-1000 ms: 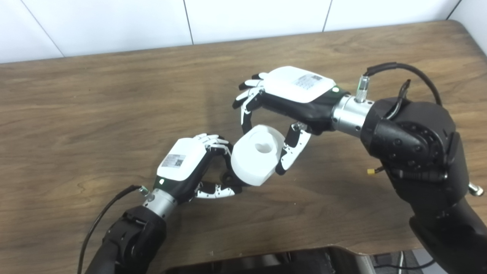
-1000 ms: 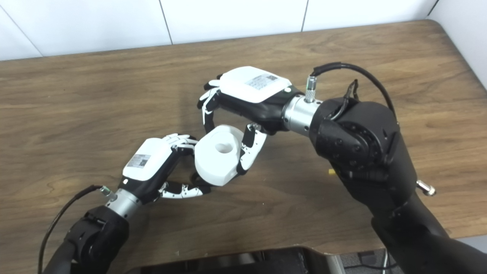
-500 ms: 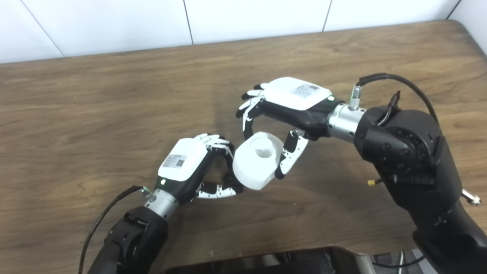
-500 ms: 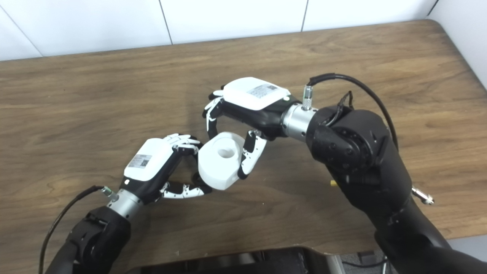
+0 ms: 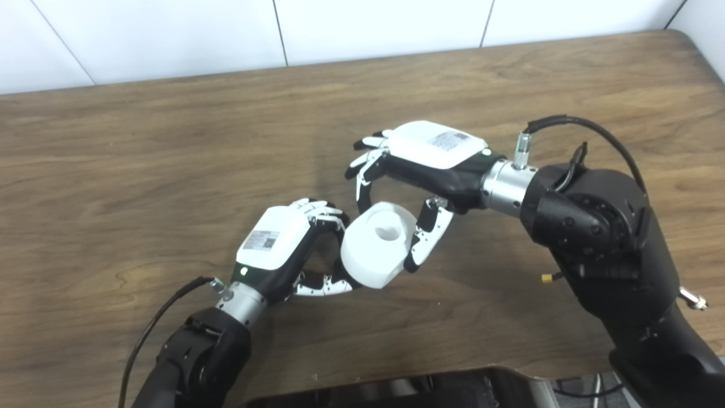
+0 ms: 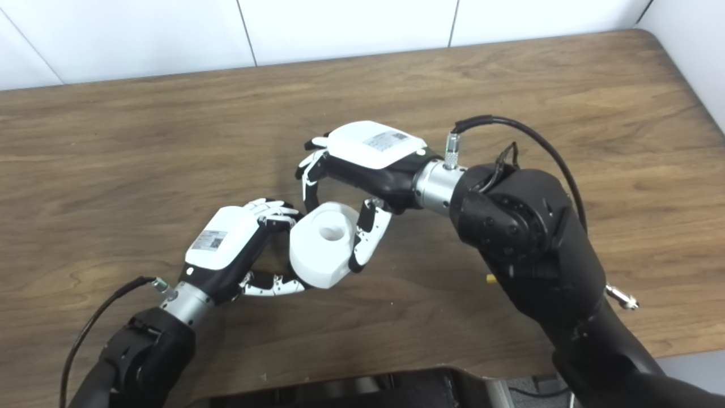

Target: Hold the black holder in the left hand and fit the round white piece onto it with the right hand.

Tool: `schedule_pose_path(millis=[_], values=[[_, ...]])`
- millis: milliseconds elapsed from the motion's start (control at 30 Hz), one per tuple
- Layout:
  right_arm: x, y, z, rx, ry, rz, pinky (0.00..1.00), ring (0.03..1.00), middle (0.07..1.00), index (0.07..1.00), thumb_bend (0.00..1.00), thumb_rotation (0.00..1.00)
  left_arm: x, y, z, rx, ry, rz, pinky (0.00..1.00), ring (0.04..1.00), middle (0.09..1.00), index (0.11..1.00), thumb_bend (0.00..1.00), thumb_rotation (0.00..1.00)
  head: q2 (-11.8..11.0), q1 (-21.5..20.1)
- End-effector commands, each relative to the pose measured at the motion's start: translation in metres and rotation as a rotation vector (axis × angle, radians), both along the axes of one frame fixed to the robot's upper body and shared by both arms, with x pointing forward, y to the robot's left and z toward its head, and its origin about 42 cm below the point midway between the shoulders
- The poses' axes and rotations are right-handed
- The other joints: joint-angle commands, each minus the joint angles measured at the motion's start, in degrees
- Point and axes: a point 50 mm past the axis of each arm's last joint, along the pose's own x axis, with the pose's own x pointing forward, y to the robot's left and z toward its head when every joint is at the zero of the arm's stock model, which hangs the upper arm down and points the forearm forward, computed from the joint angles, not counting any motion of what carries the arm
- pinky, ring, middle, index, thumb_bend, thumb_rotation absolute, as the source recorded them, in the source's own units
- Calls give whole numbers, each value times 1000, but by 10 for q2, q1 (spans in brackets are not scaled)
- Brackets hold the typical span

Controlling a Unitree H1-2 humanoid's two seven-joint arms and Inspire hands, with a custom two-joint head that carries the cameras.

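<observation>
The round white piece (image 5: 376,243) is a thick white ring with a hole in its top, tilted, just above the table's middle. My right hand (image 5: 422,170) is shut on it, fingers on its far side and thumb on its near right side. My left hand (image 5: 286,249) is curled just left of the piece, its fingers and thumb closed around something dark. The black holder is almost wholly hidden behind the white piece and my left fingers (image 6: 266,209). The white piece presses against my left hand's fingertips.
The brown wooden table (image 5: 141,153) fills the view, with a white wall behind it. A dark rounded object (image 5: 408,388) sits at the near edge. Black cables run from both wrists.
My right hand has come down and to the left with the white piece, bringing it closer against my left hand. My left hand has hardly moved.
</observation>
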Motion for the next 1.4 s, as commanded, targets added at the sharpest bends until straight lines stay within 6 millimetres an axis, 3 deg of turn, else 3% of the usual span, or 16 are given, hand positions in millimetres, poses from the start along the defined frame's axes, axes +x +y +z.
schedule_pose_path(millis=[0,333,1367], values=[[-1,2,8,17,-62,11,980,972,849,483,524,134,-13,-5,-15,47,99,-47,887,830,755,486,523,56,0,-1],[-1,4,3,36,-57,12,911,969,848,484,523,132,-14,-5,-15,47,94,-47,885,826,750,485,524,56,3,1],[8,-3,6,-20,-133,-1,894,959,845,484,523,129,-17,-4,-14,48,93,-47,886,822,753,485,524,56,7,-3]])
